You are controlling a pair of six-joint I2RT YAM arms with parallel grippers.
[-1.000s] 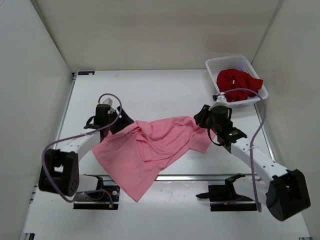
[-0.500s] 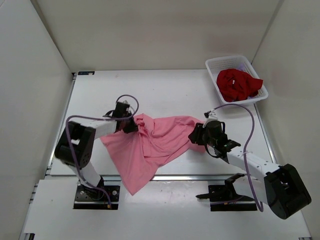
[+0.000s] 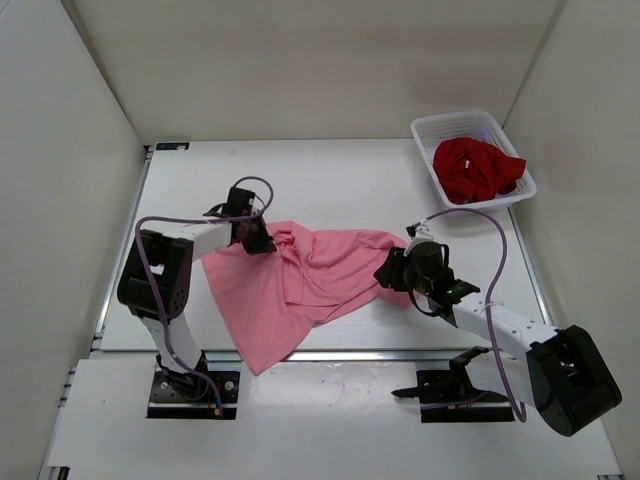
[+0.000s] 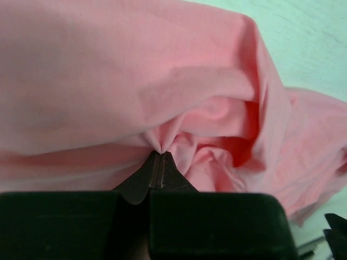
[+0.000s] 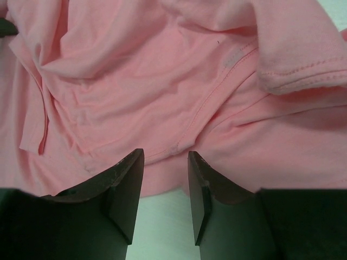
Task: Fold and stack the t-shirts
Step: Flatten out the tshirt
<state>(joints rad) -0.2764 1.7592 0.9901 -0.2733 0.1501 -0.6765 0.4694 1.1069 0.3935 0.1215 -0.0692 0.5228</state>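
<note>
A pink t-shirt (image 3: 300, 285) lies rumpled across the middle of the table. My left gripper (image 3: 262, 245) is at its upper left edge, shut on a pinch of the pink fabric (image 4: 161, 145). My right gripper (image 3: 388, 275) sits low at the shirt's right edge, open, its fingers (image 5: 127, 179) astride the hem (image 5: 179, 173) with bare table between them. A dark red t-shirt (image 3: 475, 168) is bundled in the white basket (image 3: 430, 130) at the back right. Behind the red shirt a bit of lavender cloth (image 3: 487, 131) peeks out of the basket.
The basket stands by the right wall. A metal rail (image 3: 400, 352) runs along the table's near edge, with the arm mounts (image 3: 455, 385) in front of it. White walls enclose the table on three sides.
My left gripper has reached the shirt's upper left edge and shut on the fabric. My right arm dropped lower and nearer, and its jaws opened at the shirt's right edge.
</note>
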